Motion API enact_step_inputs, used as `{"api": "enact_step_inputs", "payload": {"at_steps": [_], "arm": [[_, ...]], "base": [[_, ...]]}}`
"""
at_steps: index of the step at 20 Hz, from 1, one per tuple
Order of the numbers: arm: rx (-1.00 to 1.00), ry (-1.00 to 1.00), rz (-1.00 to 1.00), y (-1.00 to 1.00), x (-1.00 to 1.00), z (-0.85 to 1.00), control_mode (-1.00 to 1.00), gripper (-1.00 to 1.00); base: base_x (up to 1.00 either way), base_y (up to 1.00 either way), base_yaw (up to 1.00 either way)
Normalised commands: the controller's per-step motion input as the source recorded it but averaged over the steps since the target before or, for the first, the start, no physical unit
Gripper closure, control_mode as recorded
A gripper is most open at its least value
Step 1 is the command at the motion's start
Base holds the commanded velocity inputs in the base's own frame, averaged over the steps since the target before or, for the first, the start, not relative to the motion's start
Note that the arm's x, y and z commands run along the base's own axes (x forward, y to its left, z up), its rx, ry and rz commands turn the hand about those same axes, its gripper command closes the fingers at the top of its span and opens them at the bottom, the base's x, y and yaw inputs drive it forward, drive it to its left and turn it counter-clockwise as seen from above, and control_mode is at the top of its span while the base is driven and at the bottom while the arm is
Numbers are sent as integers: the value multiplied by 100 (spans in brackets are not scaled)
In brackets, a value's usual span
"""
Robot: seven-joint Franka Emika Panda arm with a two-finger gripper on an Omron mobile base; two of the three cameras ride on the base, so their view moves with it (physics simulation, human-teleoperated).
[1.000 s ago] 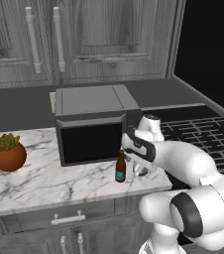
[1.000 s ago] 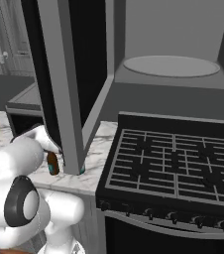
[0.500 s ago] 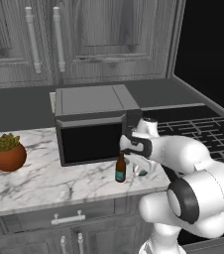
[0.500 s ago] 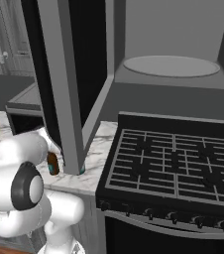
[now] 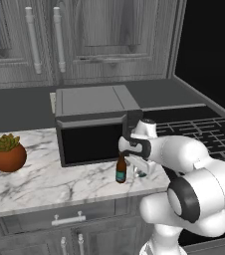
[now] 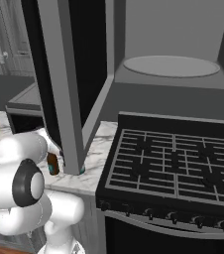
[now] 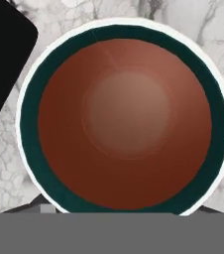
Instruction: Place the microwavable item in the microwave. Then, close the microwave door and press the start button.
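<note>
Hand view looks straight down into the mug [image 7: 124, 119]: its brown inside and dark green rim band lie centred right under the pincer [image 5: 137, 168], so the fingers stand to either side of the cup's wall, lined up for a top-down grasp. Whether they are already clenched on it or loose around it I cannot tell; only slivers of the tips show at the mug's lower edge. The mug stands upright on the marble tabletop [image 5: 45, 182], directly below the pincer, not yet lifted.

Just beside the pincer, on its left in the left base view, stands the brown bottle [image 5: 120, 169], close enough that a sideways drift could knock it; a straight vertical lift looks the safer way out. Behind the pincer sits the small dark box oven [image 5: 92, 127].

Well above and to the pincer's right, over the stove [image 6: 168, 163], the microwave [image 6: 171, 64] gapes with its round plate bare. The microwave door [image 6: 67, 84] is swung out, its edge hanging near the pincer, so the carry probably has to go around it.
</note>
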Motion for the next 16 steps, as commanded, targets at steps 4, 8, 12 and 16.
{"api": "enact_step_inputs", "payload": {"at_steps": [4,8,12,16], "arm": [[0,-1,-7,0,-5,-1,-100,100],[0,-3,-6,-1,-11,0,-100,100],[0,-5,-6,-1,-20,0,-100,100],[0,-11,-7,-2,-43,18,-100,100]], "base": [[0,0,0],[0,0,0],[0,0,0],[0,0,0]]}}
